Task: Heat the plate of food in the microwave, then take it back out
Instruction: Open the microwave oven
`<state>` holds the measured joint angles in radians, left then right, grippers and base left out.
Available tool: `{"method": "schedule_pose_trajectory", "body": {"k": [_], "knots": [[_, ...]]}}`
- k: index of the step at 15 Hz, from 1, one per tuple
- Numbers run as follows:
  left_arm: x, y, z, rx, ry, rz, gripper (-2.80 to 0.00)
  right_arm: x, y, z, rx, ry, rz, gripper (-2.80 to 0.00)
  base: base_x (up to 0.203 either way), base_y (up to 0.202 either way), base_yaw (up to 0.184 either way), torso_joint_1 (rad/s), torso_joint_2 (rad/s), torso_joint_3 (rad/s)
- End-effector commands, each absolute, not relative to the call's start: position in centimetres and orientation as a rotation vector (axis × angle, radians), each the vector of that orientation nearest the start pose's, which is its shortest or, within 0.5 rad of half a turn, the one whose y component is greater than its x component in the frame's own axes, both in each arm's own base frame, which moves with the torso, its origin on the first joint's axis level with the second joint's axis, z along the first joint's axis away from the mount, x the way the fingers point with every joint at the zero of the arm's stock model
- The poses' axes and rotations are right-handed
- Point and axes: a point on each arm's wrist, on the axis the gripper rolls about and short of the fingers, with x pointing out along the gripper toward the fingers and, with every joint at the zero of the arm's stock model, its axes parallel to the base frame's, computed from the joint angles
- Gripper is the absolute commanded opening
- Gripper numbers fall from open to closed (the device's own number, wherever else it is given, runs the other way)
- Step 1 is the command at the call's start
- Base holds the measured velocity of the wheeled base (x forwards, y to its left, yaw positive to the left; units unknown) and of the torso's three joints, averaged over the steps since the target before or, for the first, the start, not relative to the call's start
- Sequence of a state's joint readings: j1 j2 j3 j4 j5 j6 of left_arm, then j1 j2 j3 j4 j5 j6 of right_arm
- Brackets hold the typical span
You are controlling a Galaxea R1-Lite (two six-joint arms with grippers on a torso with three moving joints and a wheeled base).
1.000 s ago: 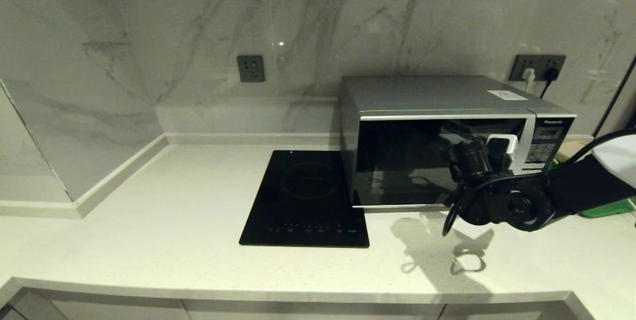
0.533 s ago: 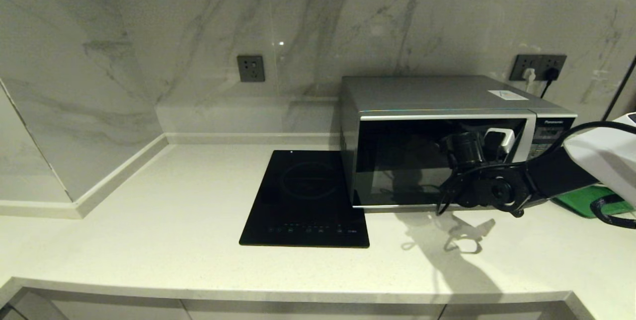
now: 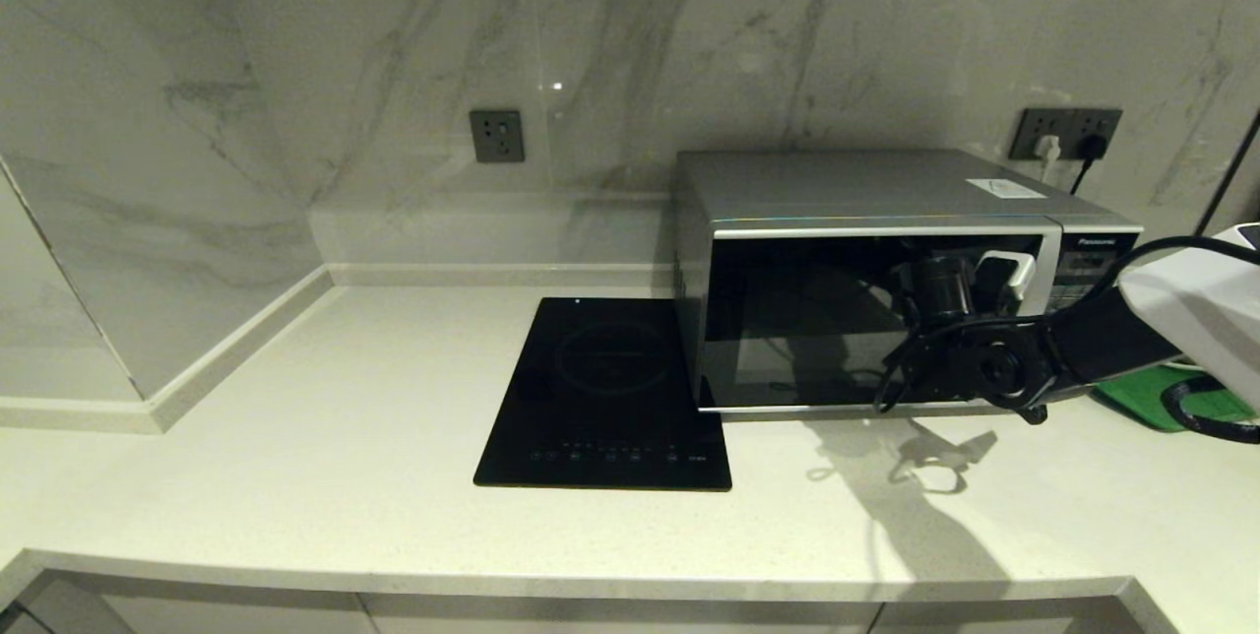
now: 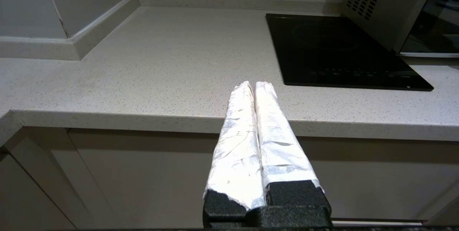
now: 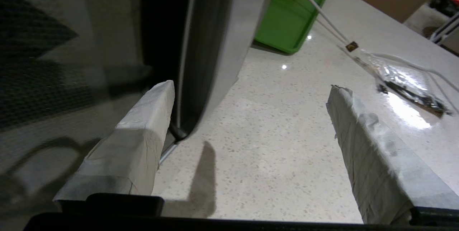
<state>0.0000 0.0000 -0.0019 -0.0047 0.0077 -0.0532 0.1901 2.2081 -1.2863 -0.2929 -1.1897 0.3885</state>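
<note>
Microwave [image 3: 886,309] is seen right of centre on the tabletop [image 3: 345,437], door closed; no plate is visible. Right hand [image 3: 989,280], fingers spread apart, is held at the door's vertical handle strip [image 5: 211,44]. Left hand [image 4: 255,91], pressed together, is parked well apart.

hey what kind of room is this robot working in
Most likely a home-style kitchen: a microwave stands on a pale speckled countertop beside a flat black induction cooktop, with a marble-look backsplash, wall sockets and cabinet fronts below the counter.
</note>
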Motion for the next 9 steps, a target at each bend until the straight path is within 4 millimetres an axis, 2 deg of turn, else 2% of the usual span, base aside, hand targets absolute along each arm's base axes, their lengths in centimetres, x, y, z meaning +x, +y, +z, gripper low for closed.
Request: {"method": "schedule_pose_trajectory", "body": {"k": [1,9], "knots": [[-2.3,0.0,7.6,-0.054,-0.007,0.009,-2.8,41.5,5.6,9.8,-0.048,0.298,-1.031,0.0,0.0,0.0,0.0,0.0,0.0,0.0],[-2.3,0.0,7.6,-0.054,-0.007,0.007,-2.8,42.0,4.5,10.7,-0.021,0.272,-1.055,0.0,0.0,0.0,0.0,0.0,0.0,0.0]]}}
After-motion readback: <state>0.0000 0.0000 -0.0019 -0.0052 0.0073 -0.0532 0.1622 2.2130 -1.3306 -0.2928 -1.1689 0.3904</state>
